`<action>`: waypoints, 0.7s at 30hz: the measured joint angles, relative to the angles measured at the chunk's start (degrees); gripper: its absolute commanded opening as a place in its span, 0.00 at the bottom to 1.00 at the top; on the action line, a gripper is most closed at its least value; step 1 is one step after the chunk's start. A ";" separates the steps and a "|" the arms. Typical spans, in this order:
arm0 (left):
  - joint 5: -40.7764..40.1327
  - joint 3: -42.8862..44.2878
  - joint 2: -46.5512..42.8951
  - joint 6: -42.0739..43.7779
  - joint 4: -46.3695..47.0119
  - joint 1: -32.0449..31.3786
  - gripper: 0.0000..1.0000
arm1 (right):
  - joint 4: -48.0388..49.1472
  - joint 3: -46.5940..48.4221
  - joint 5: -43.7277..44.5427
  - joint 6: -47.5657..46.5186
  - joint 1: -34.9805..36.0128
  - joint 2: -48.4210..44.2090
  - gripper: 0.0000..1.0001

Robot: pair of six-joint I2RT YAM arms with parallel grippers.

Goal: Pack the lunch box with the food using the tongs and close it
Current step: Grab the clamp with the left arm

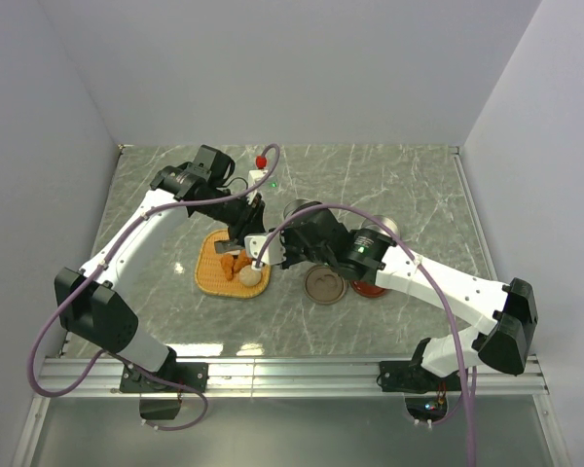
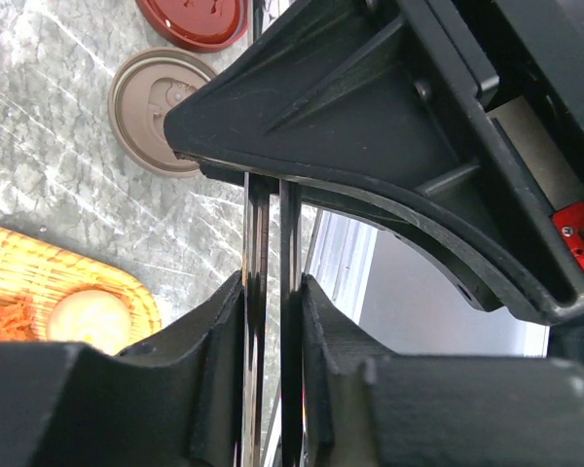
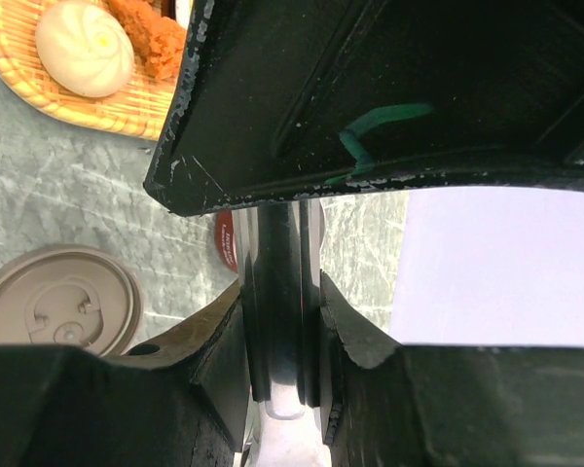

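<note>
Tongs (image 2: pixel 258 229) sat clamped in both grippers. We saw the left gripper (image 2: pixel 273 292) pinching the two thin arms together, and the right gripper (image 3: pixel 282 292) squeezing the silver shaft. Left of the left fingers lay the woven tray (image 2: pixel 39 268) with a pale bun (image 2: pixel 88 319). Beyond them sat a brown round lid (image 2: pixel 161 107).

No words or numbers can be read anywhere; the red lid (image 3: pixel 226 243) has a few tiny white marks that may be letters, but they are mostly hidden and too small.
</note>
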 measured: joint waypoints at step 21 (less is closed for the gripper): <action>-7.30 -1.22 -0.24 -4.63 2.99 6.40 0.13 | -0.94 -0.07 3.39 4.26 0.22 -3.87 0.97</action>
